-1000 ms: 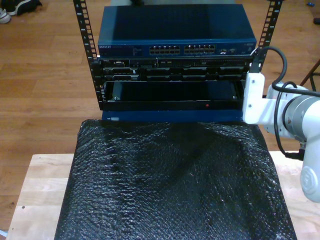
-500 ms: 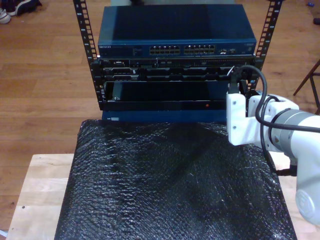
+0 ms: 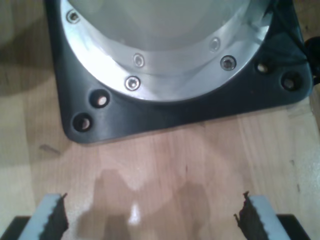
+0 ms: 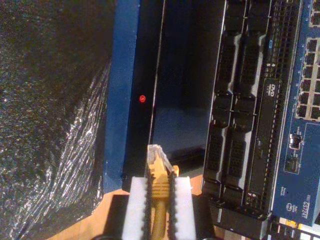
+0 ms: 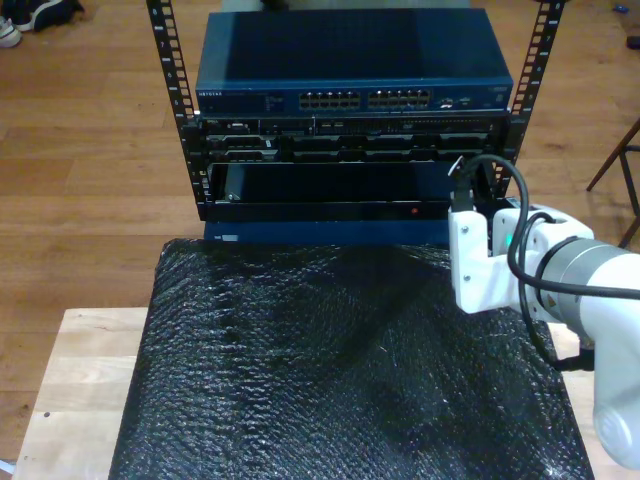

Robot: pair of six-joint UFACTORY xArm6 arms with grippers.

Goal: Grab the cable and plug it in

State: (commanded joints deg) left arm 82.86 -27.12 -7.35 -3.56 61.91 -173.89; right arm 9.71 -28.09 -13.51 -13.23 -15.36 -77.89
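The yellow cable (image 4: 160,187) runs between the white pads of my second gripper (image 4: 160,192), which is shut on it. Its clear plug (image 4: 157,153) sticks out past the fingertips and points at the dark lower bay of the rack. In the exterior view my second gripper (image 5: 464,186) hovers in front of the rack's lower part, toward the exterior view's right. The blue network switch (image 5: 350,98) with its rows of ports (image 4: 310,82) sits on top of the rack. My first gripper (image 3: 152,220) is open over bare wood, with nothing between its fingers (image 3: 50,220).
A black bubble-wrap sheet (image 5: 340,370) covers the wooden table (image 5: 70,380) in front of the rack. A red light (image 5: 415,211) glows on the black panel just above the lowest blue unit. Black slotted server panels (image 4: 240,110) sit between that unit and the switch. A black base plate with a metal ring (image 3: 165,55) lies ahead of my first gripper.
The second arm has swung in from the exterior view's right edge toward the left and come a little lower, to the front of the rack's lower bay.
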